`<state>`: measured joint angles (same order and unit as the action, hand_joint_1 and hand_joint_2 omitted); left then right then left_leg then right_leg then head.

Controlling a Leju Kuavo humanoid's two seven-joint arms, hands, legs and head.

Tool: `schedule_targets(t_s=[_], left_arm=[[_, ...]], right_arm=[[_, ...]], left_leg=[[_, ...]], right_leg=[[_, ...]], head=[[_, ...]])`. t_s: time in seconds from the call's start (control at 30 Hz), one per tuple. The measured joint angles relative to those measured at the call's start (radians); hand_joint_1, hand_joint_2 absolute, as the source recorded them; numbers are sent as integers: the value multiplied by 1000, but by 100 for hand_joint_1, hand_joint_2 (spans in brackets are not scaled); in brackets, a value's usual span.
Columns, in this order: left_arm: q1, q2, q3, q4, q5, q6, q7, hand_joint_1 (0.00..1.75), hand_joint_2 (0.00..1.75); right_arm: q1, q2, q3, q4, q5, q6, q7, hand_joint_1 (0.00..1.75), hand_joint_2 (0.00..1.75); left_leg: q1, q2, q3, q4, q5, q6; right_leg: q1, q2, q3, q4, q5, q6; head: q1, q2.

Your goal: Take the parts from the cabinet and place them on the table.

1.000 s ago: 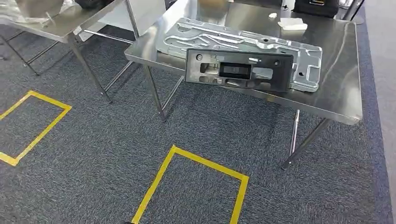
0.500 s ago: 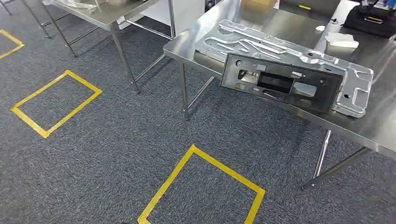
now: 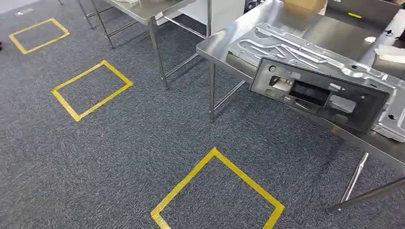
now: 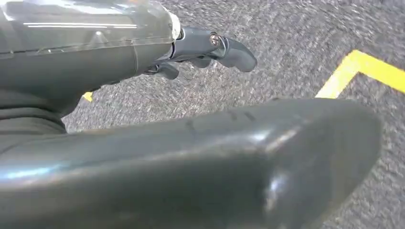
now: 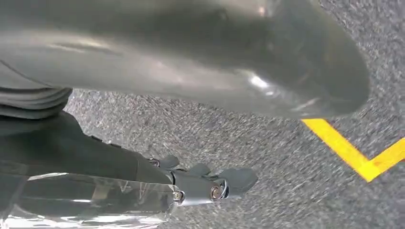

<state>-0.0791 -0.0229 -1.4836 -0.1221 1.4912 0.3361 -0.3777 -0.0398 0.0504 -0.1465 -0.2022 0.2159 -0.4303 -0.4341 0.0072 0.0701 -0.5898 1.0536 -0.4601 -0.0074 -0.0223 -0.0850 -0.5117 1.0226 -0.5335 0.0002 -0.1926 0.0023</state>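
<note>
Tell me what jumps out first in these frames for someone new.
The black plastic panel stands out, propped at the near edge of the steel table and leaning against the stamped metal plate lying behind it. Next come the yellow tape squares on the grey carpet. In the wrist views, the left hand and right hand hang over the carpet holding nothing.

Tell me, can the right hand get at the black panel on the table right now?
Probably not: the right hand hangs low over the carpet, while the black panel leans up on the table.
</note>
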Motion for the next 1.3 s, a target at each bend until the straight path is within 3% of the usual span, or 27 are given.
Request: schedule_targets(t_s=[0.03,0.17,0.23,0.3,0.33,0.37,0.4,0.47,0.5,0.53,0.63,0.67,0.7,0.73,0.77,0.83,0.87,0.9,0.97,1.0,1.03,1.07,1.17,1.2,1.23,1.27,1.3], left_arm=[[-5,0,0,0,0,0,3,0,0],[-4,-3,1,0,3,-6,15,0,0],[-2,-6,3,0,4,-11,21,0,0],[-8,-8,4,0,5,-23,22,0,0],[-8,-8,5,0,5,-31,22,0,0],[-6,-8,5,0,5,-33,26,0,0],[-3,-8,7,0,6,-35,29,0,0],[2,-8,11,0,8,-34,37,0,0],[2,-8,13,0,8,-31,42,0,0],[1,-8,18,0,8,-29,45,0,0],[6,-7,43,0,8,-24,49,0,0],[8,-7,49,0,8,-24,48,0,0],[11,0,56,2,8,-24,43,0,0],[11,-2,60,2,8,-24,41,0,0],[8,-2,62,2,8,-27,37,0,0],[6,-2,68,2,8,-33,27,0,0],[7,-2,72,2,8,-35,24,0,0],[9,-2,74,2,8,-38,24,0,0],[10,-2,78,2,8,-43,23,0,0],[9,-2,78,2,8,-44,23,0,0],[6,-3,78,2,8,-45,23,0,0],[4,-3,79,2,8,-46,23,0,0],[9,-3,79,2,8,-47,27,0,0],[10,-3,79,2,8,-47,28,0,0],[10,-3,79,2,8,-47,28,0,0],[7,-3,79,2,8,-47,28,0,0],[4,-3,79,2,8,-46,28,0,0]], right_arm=[[2,0,0,0,0,-2,1,0,0],[-2,-1,2,1,10,-2,3,0,0],[0,-4,2,1,14,-2,2,0,0],[4,-4,2,2,15,-1,2,0,0],[6,-4,2,2,15,-1,2,0,0],[7,-4,2,2,15,-1,1,0,0],[7,-4,2,2,16,-1,0,0,0],[7,-4,2,3,18,-1,0,0,0],[9,-4,2,3,18,-2,0,0,0],[9,-5,2,5,20,-2,1,0,0],[5,-4,5,5,32,-2,4,0,0],[5,-4,6,5,34,-1,5,0,0],[5,3,8,5,34,0,8,0,0],[7,2,10,5,35,0,10,0,0],[9,2,11,5,35,0,11,0,0],[11,2,12,6,35,1,11,0,0],[11,2,12,6,35,1,11,0,0],[10,2,12,6,35,2,11,0,0],[9,4,13,6,34,2,9,0,0],[9,4,12,6,33,2,8,0,0],[9,4,12,6,32,2,8,0,0],[9,4,12,6,31,1,8,0,0],[2,4,12,5,30,0,10,0,0],[2,4,12,5,30,0,11,0,0],[4,4,12,5,30,1,12,0,0],[6,5,13,6,30,1,13,0,0],[8,5,13,6,30,2,14,0,0]], left_leg=[[-17,25,10,-17,-16,7],[-12,-28,7,-27,-7,30],[-7,-44,13,-38,1,43],[-11,-69,9,-37,3,50],[-13,-82,9,-37,3,52],[-14,-98,10,-36,3,52],[-14,-112,12,-36,3,52],[-15,-139,17,-33,1,50],[-14,-151,17,-31,0,48],[-19,-159,10,-25,-2,43],[-8,-190,2,-30,5,23],[-12,-201,-2,-31,6,17],[-12,-176,0,-19,-2,15],[-16,-132,-16,14,-27,9],[-11,-106,-50,82,-65,4],[-1,-85,-125,235,-129,-8],[3,-82,-144,272,-133,-12],[7,-78,-137,257,-112,-16],[13,-63,-57,105,-28,-20],[13,-36,-7,15,9,-20],[5,1,12,-23,-11,-17],[2,-15,12,-28,-3,-2],[-4,-41,4,-27,-6,16],[5,-49,12,-36,1,27],[3,-57,14,-39,1,30],[1,-64,13,-39,2,36],[-1,-73,11,-39,3,41]], right_leg=[[8,-10,0,1,-4,7],[8,-47,18,-10,-8,33],[3,39,-6,47,-52,39],[3,72,-89,207,-128,38],[3,76,-124,272,-145,38],[3,78,-145,300,-136,37],[4,80,-139,274,-104,35],[5,95,-80,122,-2,27],[5,134,-47,39,39,21],[3,178,-40,11,26,15],[10,149,-38,5,29,6],[4,136,-33,-5,33,0],[-3,118,-25,-15,38,-6],[-4,111,-23,-18,37,-12],[-3,95,-22,-18,36,-15],[-1,67,-20,-17,32,-16],[-1,56,-19,-16,30,-14],[-2,44,-16,-16,28,-12],[-7,22,-6,-16,20,-3],[-7,13,1,-16,16,3],[-4,6,4,-16,13,9],[1,-2,5,-13,8,17],[0,-23,16,-21,7,35],[-6,-9,17,-16,-1,45],[-7,38,7,11,-24,46],[-7,63,-26,75,-63,42],[-5,72,-67,155,-102,40]], head=[[0,0],[0,0],[1,0],[1,0],[1,0],[0,0],[0,0],[1,0],[1,0],[0,0],[0,0],[0,0],[1,0],[0,0],[0,0],[0,0],[0,0],[0,0],[0,0],[0,0],[0,0],[0,0],[0,0],[0,0],[0,0],[0,0],[0,0]])
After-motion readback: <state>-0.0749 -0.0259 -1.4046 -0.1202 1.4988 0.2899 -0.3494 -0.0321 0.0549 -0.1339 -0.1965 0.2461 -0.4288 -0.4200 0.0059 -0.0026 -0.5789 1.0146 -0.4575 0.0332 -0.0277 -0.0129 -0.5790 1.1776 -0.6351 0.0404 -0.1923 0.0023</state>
